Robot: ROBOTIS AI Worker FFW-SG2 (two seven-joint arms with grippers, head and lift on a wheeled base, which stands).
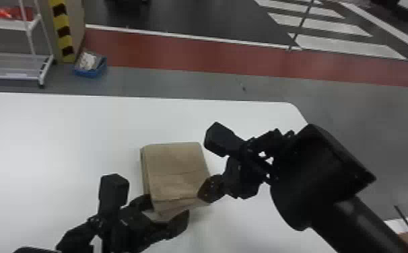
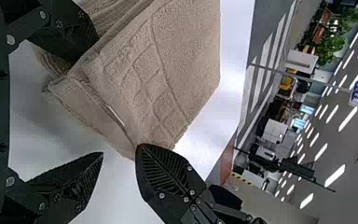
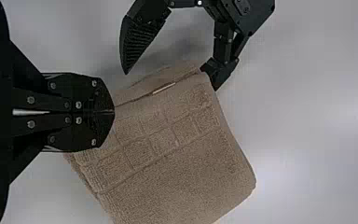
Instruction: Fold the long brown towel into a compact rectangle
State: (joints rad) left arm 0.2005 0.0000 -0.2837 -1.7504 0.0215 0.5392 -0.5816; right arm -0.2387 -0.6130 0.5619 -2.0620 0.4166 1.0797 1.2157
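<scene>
I find the long brown towel (image 1: 176,165) folded into a thick, near-square packet, lying flat toward the front of the tabletop (image 1: 62,134). Its near end is out of true: lower layers stick out past the top panel, and a gap shows between folds. A grid-patterned woven band (image 3: 161,140) runs across the top, close to that end.

My right gripper (image 3: 113,111) has its jaws pressed together at the near right corner. I cannot tell whether a layer is caught between them. I judge the placement is meant to steady that corner. My left gripper (image 2: 100,95) has its jaws spread at the near left corner, one finger against or just beside the layers, the other off the cloth; this suits squaring or tucking the uneven edge. In my assessment folding is nearly complete and edge alignment remains. Pushing too hard could ruck the top panel.

The surface is white and smooth, with a rounded far corner. Beyond it I note a blue bin (image 1: 90,65) on the floor, a white shelf rack (image 1: 14,64), a yellow-and-black striped post (image 1: 62,30), a red floor band (image 1: 179,55) and white floor hatching (image 1: 341,42).
</scene>
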